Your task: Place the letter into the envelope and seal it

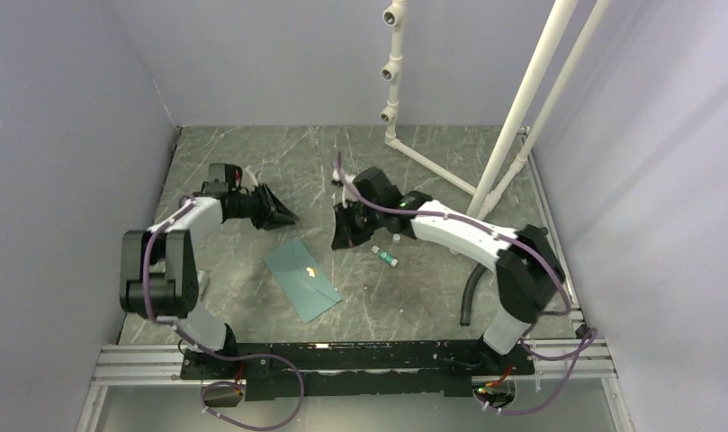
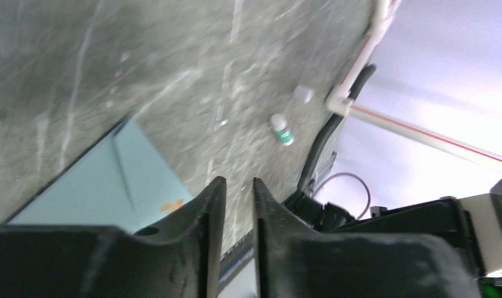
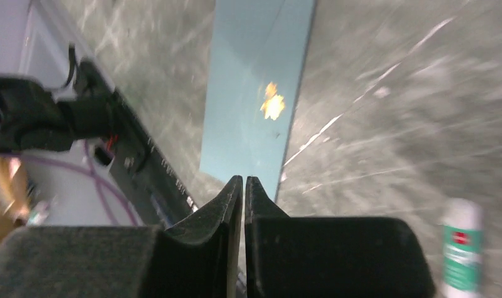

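Note:
The teal envelope lies flat on the marble table, flap side up with a small gold mark, between the two arms. It also shows in the left wrist view and the right wrist view. The letter shows in no view. My left gripper hovers up-left of the envelope; its jaws stand a narrow gap apart, empty. My right gripper hovers up-right of the envelope with its jaws together and empty.
A small green-and-white tube lies right of the right gripper, a small white cap beside it. A white pipe frame stands at the back right. A black hose lies by the right arm's base.

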Controlling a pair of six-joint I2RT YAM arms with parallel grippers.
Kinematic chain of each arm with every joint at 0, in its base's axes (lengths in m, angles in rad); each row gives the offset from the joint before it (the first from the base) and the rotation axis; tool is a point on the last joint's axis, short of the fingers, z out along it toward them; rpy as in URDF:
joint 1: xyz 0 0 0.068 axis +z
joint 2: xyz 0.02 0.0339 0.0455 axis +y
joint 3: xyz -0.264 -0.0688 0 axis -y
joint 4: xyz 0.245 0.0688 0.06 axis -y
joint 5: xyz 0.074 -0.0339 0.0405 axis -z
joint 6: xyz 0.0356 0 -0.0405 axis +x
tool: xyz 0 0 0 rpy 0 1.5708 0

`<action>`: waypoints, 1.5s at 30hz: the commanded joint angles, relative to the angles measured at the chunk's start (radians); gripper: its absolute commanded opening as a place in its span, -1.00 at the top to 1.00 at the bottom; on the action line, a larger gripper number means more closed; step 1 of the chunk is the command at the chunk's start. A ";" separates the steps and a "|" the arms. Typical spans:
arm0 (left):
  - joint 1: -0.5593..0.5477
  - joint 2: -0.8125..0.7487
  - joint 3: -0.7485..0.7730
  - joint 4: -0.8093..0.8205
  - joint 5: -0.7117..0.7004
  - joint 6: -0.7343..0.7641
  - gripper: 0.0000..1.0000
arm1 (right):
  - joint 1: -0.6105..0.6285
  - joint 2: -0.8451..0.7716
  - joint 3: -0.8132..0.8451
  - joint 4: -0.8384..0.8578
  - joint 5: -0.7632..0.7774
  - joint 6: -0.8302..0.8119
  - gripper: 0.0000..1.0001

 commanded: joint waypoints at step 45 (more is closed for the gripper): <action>-0.005 -0.496 0.052 -0.145 -0.453 0.146 -0.85 | -0.100 0.075 -0.113 -0.232 0.482 -0.203 0.57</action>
